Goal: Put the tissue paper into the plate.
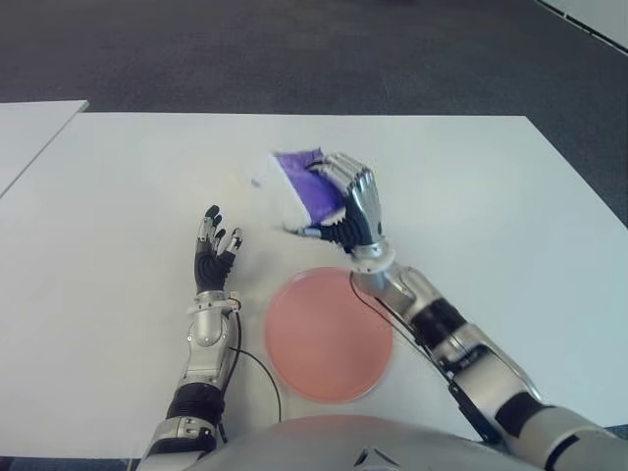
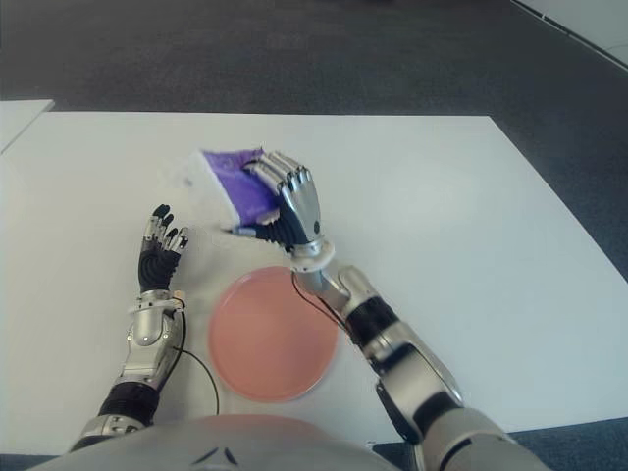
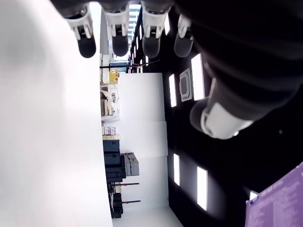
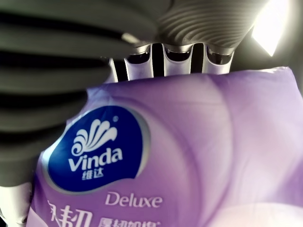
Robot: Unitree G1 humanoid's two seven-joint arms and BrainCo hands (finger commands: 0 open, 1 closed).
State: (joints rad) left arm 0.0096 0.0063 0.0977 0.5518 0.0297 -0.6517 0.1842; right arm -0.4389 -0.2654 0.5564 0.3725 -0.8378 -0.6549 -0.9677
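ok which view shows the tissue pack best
The right wrist view: the purple tissue pack fills it, label readable, right hand fingers wrapped around it. Both eye views show it held beyond the pink plate. The left wrist view catches one corner.

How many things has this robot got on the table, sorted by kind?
Tissue packs: 1, the purple tissue pack, grasped in the right hand just beyond the plate.
Plates: 1, the pink plate, with nothing in it.
Total: 2 things, 1 on the white table and 1 held above it.
The left hand, fingers spread and holding nothing, shows to the left of the plate.
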